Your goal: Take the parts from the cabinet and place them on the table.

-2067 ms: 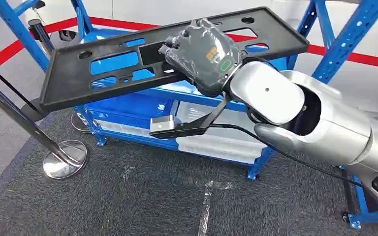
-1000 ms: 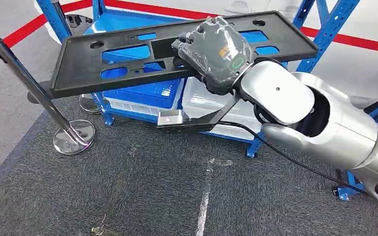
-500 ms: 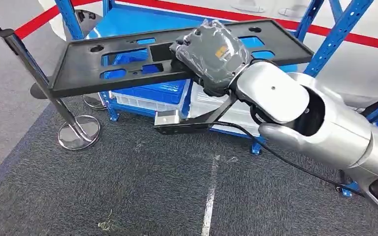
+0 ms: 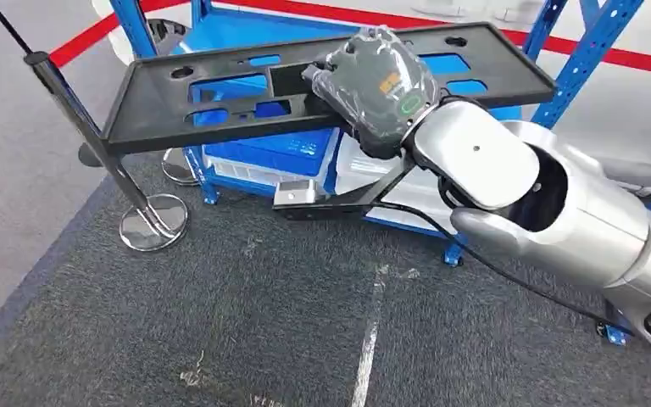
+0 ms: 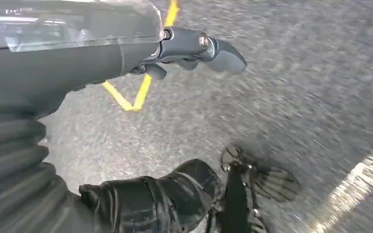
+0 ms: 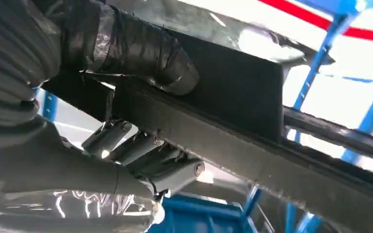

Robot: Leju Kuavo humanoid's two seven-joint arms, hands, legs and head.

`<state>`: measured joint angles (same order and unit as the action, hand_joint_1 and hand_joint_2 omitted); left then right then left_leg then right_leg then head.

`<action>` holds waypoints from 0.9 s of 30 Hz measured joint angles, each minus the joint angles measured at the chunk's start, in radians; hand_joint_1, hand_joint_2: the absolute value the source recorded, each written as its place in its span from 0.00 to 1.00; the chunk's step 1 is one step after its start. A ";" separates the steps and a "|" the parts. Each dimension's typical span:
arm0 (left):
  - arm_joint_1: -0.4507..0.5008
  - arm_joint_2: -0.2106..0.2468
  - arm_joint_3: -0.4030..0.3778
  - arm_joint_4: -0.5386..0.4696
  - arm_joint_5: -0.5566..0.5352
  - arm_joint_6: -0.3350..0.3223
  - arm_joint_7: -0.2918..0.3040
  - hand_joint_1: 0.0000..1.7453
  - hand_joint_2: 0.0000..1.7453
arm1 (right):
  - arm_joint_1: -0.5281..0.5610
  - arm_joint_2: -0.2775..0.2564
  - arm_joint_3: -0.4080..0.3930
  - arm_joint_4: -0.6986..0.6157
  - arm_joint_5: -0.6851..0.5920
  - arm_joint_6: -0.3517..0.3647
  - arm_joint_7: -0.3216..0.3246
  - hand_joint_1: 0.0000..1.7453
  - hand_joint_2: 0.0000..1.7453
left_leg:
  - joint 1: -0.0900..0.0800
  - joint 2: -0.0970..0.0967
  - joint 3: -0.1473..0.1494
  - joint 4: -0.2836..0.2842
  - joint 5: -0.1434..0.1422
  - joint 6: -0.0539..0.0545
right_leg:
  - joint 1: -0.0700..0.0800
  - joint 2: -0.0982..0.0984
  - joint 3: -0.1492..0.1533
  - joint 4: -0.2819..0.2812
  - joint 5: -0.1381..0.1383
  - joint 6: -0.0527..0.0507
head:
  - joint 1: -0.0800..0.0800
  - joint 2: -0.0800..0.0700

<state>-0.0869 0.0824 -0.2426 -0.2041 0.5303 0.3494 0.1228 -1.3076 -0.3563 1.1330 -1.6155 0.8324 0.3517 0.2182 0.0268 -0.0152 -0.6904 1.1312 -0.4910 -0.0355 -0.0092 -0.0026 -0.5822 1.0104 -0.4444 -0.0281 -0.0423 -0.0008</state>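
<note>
Now carrying: right robot hand [image 4: 379, 80] gripping black panel [image 4: 220, 102], clear of rack [image 4: 572, 72]; left robot hand [image 5: 194, 48] empty, fingers apart. Next, probably turning toward counter, keeping panel level.

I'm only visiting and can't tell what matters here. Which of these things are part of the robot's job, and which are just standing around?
Part of the job:
- black plastic panel, gripped by the right robot hand
- blue cabinet rack

Just standing around:
- chrome barrier post
- red barrier belt
- grey carpet
</note>
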 joint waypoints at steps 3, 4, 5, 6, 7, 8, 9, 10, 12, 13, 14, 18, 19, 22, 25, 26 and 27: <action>0.000 0.002 0.000 0.000 0.000 -0.001 0.001 0.00 1.00 | 0.002 0.000 0.011 0.002 0.002 -0.002 -0.001 1.00 1.00 | -0.001 0.002 -0.075 0.183 -0.063 -0.009 | 0.005 -0.028 -0.006 0.006 0.000 0.000 | 0.000 0.000; 0.001 0.002 0.000 0.000 0.000 -0.002 0.002 0.00 1.00 | 0.003 0.000 0.015 0.002 0.002 -0.002 -0.002 1.00 1.00 | 0.000 0.004 -0.065 0.169 -0.047 -0.010 | 0.006 -0.036 -0.009 0.011 0.000 0.000 | 0.000 0.000; 0.002 0.002 0.000 0.000 0.000 -0.003 0.003 0.00 1.00 | 0.003 0.000 0.016 0.002 0.002 -0.003 -0.005 1.00 1.00 | 0.000 0.008 -0.035 0.118 -0.016 -0.009 | 0.006 -0.044 -0.012 0.015 -0.001 -0.001 | 0.000 0.000; 0.003 0.003 0.000 0.000 0.000 -0.003 0.003 0.00 1.00 | 0.003 0.000 0.016 0.002 0.003 -0.003 -0.005 1.00 1.00 | -0.001 0.016 0.009 0.038 0.021 -0.007 | 0.007 -0.052 -0.014 0.020 -0.002 0.000 | 0.000 0.000; 0.002 0.006 0.000 0.000 -0.001 -0.003 0.003 0.00 1.00 | 0.003 0.000 0.016 0.003 0.003 -0.003 -0.005 1.00 1.00 | -0.003 0.038 0.064 -0.057 0.055 -0.002 | 0.008 -0.061 -0.015 0.025 -0.005 0.002 | 0.000 0.000; 0.000 0.006 0.000 0.000 -0.001 -0.003 0.003 0.00 1.00 | 0.002 0.000 0.016 0.003 0.003 -0.004 -0.005 1.00 1.00 | -0.015 0.080 0.078 -0.090 0.032 0.009 | 0.013 -0.069 -0.016 0.025 -0.006 0.005 | 0.000 0.000; -0.001 0.008 0.000 0.000 -0.001 -0.003 0.003 0.00 1.00 | 0.001 0.000 0.016 0.004 0.003 -0.004 -0.006 1.00 1.00 | -0.020 0.063 0.078 -0.098 0.046 0.022 | 0.018 -0.075 -0.020 0.031 -0.007 0.009 | 0.002 0.000; -0.001 0.008 0.000 0.000 -0.001 -0.003 0.003 0.00 1.00 | 0.001 0.000 0.016 0.005 0.003 -0.005 -0.008 1.00 1.00 | -0.020 0.053 0.072 -0.094 0.048 0.028 | 0.017 -0.082 -0.021 0.028 -0.004 0.014 | 0.001 0.000; 0.001 0.009 0.000 0.000 -0.001 -0.003 0.005 0.00 1.00 | 0.001 0.000 0.016 0.005 0.003 -0.006 -0.011 1.00 1.00 | -0.021 0.036 0.066 -0.097 0.055 0.039 | 0.018 -0.099 -0.020 0.025 0.000 0.020 | 0.002 0.000; 0.002 0.009 0.000 0.000 -0.001 -0.003 0.006 0.00 1.00 | 0.001 0.000 0.016 0.005 0.003 -0.006 -0.011 1.00 1.00 | -0.012 0.029 0.070 -0.109 0.063 0.046 | 0.023 -0.105 -0.022 0.027 -0.005 0.024 | 0.002 0.000; 0.002 0.008 0.000 0.000 -0.001 -0.003 0.006 0.00 1.00 | 0.001 0.000 0.016 0.005 0.003 -0.006 -0.011 1.00 1.00 | -0.006 0.028 0.071 -0.112 0.066 0.048 | 0.019 -0.098 -0.025 0.031 -0.010 0.026 | 0.001 0.000; 0.001 0.008 0.000 0.000 -0.002 -0.005 0.007 0.00 1.00 | 0.004 -0.004 0.016 0.010 0.006 -0.006 -0.013 1.00 1.00 | -0.005 -0.003 0.057 -0.117 0.082 0.060 | 0.006 -0.002 -0.121 0.269 -0.152 0.038 | 0.015 0.000; 0.001 0.008 0.000 0.000 -0.002 -0.005 0.007 0.00 1.00 | 0.008 -0.004 0.017 0.011 0.006 -0.006 -0.016 1.00 1.00 | -0.004 -0.015 0.053 -0.116 0.085 0.058 | 0.003 -0.001 -0.144 0.323 -0.166 0.041 | 0.014 0.000; 0.003 0.008 0.000 0.000 -0.002 -0.006 0.008 0.00 1.00 | 0.011 -0.004 0.018 0.015 0.006 -0.006 -0.018 1.00 1.00 | 0.003 -0.054 0.046 -0.107 0.088 0.050 | -0.008 0.007 -0.075 0.198 -0.075 0.045 | 0.015 0.000; -0.003 0.009 0.000 0.000 -0.002 -0.006 0.008 0.00 1.00 | 0.009 -0.007 0.018 0.018 0.006 -0.006 -0.019 1.00 1.00 | 0.003 -0.091 0.027 -0.092 0.092 0.028 | -0.021 0.106 -0.002 0.033 -0.036 0.049 | 0.016 0.000; -0.004 0.009 0.000 0.000 -0.003 -0.006 0.008 0.00 1.00 | 0.010 -0.007 0.019 0.018 0.006 -0.005 -0.021 1.00 1.00 | 0.006 -0.103 0.019 -0.099 0.101 0.018 | -0.018 0.092 -0.004 0.041 -0.036 0.048 | 0.016 0.000; -0.002 0.009 0.000 0.000 -0.003 -0.008 0.008 0.00 1.00 | 0.011 -0.007 0.019 0.020 0.006 -0.005 -0.021 1.00 1.00 | 0.011 -0.116 0.014 -0.104 0.106 0.009 | -0.012 0.082 -0.006 0.042 -0.035 0.045 | 0.016 0.000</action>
<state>-0.0884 0.0912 -0.2430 -0.2041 0.5276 0.3418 0.1308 -1.2968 -0.3635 1.1517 -1.5957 0.8381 0.3471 0.1968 0.0380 -0.1317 -0.6760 1.0276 -0.3853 -0.0262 -0.0217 0.0796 -0.5880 1.0520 -0.4794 0.0174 -0.0259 -0.0008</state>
